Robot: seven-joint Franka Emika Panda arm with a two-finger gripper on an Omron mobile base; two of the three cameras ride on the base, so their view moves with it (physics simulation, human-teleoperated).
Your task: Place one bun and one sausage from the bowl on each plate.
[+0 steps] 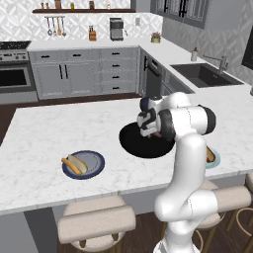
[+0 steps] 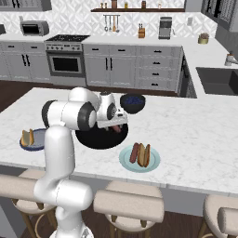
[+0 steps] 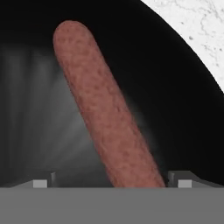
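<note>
Directly below the gripper (image 3: pixel 112 183), whose jaws are spread wide and hold nothing, the sausage (image 3: pixel 103 109) is seen between them, lying in the black bowl (image 3: pixel 183 109), its long axis running away toward the bowl's far rim.

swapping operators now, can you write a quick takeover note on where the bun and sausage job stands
Gripper: open, low over the black bowl, jaws either side of the last sausage, not closed yet.
Teal plate: bun and sausage on it, done.
Navy plate: bun on it, and a second orange-brown piece I cannot identify.
Left: grasp this sausage, likely for the navy plate.
</note>
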